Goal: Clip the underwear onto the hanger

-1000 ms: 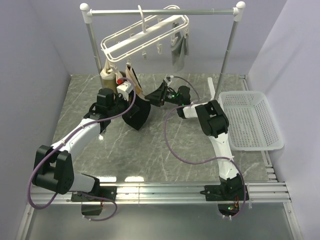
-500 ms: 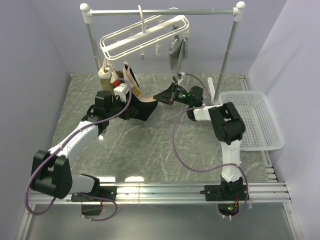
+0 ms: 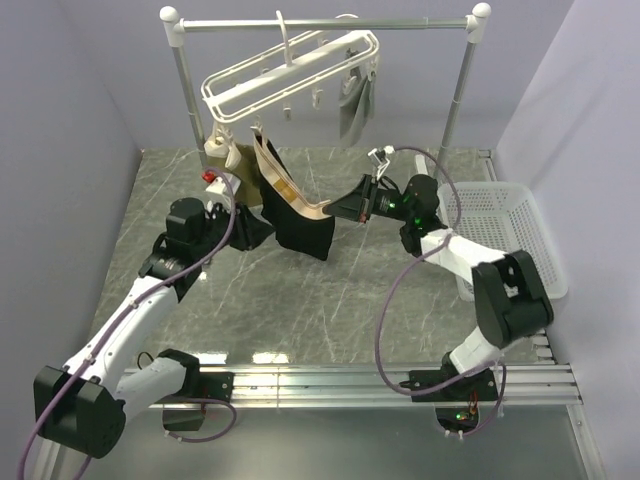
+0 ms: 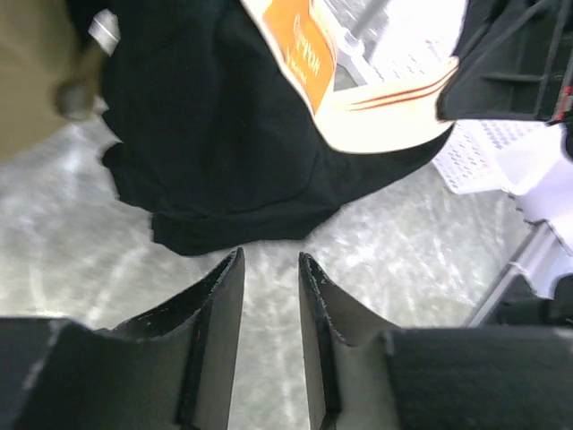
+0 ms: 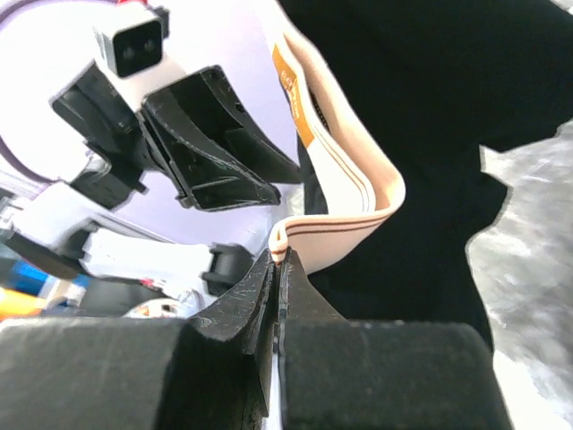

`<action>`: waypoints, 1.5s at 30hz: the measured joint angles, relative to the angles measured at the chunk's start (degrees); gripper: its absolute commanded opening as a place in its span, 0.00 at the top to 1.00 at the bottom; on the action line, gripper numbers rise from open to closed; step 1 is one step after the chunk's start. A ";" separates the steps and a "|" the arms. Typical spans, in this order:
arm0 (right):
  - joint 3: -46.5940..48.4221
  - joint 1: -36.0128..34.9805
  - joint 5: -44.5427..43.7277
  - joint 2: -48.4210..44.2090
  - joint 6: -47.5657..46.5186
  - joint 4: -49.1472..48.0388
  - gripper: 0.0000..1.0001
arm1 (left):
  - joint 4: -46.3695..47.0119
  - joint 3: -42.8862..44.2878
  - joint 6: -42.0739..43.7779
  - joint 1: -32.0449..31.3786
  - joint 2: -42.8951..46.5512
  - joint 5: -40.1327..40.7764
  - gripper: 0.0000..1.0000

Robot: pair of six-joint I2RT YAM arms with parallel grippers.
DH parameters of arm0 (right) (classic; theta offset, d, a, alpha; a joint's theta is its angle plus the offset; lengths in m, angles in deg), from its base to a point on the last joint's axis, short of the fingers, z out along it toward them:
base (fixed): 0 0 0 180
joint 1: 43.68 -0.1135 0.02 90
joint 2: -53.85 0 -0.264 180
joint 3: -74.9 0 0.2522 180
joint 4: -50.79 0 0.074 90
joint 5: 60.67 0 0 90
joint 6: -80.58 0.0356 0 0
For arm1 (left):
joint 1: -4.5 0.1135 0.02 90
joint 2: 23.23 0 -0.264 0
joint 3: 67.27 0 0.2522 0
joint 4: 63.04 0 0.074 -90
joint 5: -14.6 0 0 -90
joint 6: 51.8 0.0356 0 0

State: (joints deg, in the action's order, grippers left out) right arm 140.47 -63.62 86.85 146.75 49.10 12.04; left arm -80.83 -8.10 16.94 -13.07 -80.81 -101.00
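Tabletop of grey marbled stone [image 3: 300, 310] is spanned at the back by a metal rail on white posts [image 3: 400, 22]. A white plastic mesh basket [image 3: 500, 250] is set at the right edge. From the rail a white plastic rectangular drying hanger [image 3: 262, 82] with small dangling clips is hung, tilted. A grey garment [image 3: 355, 108] is suspended at its right end, and a tan garment [image 3: 222, 152] is seen below its left end.

The black boxer-brief underwear [image 3: 305, 228] with a tan waistband [image 3: 285, 190] is held up above the table, between the two arms. One waistband corner is raised to just under the hanger's left clips; whether a clip grips it cannot be told. The other corner is clamped by the right gripper [image 3: 345, 212], whose fingers are pressed together on the band's edge in the right wrist view [image 5: 279, 260]. The left gripper [image 3: 255, 232] is placed just beside the dark fabric, its fingers parted with nothing between them [image 4: 270, 262].
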 measured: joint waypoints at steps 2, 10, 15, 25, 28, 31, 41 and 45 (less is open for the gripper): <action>0.00 -0.20 -0.02 -3.93 -6.16 6.95 1.00 | 0.37 -0.74 -1.64 -1.53 -0.17 0.17 0.68; 4.98 -5.88 -2.80 -15.34 -31.71 32.09 1.00 | 9.79 -1.46 -9.01 -6.99 -5.99 1.90 0.76; 6.08 -15.58 -6.60 -18.43 -47.23 43.08 1.00 | 17.03 -0.07 -11.85 -9.35 -12.15 2.67 0.78; 6.08 -22.51 -16.85 -12.79 -61.81 52.72 1.00 | 24.76 2.84 -16.31 -9.40 -17.11 2.62 0.75; 6.25 -21.57 -21.59 -11.17 -61.31 52.61 1.00 | 24.81 2.84 -16.31 -8.94 -16.76 1.49 0.74; 7.58 -20.44 -26.91 -9.14 -59.56 51.95 1.00 | 24.68 2.84 -15.80 -8.48 -16.20 0.20 0.70; 10.99 -19.08 -36.37 -1.09 -52.78 47.65 1.00 | 19.52 2.84 -12.79 -4.98 -13.40 -1.57 0.63; 12.92 -19.02 -37.20 2.69 -50.95 46.82 1.00 | 16.98 2.82 -10.51 -2.69 -10.12 -1.81 0.61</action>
State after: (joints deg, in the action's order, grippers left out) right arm 153.39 -82.64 49.65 149.44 -1.85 58.86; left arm -63.85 -5.28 6.43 -15.75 -90.93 -102.82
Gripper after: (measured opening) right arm 0.023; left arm 0.383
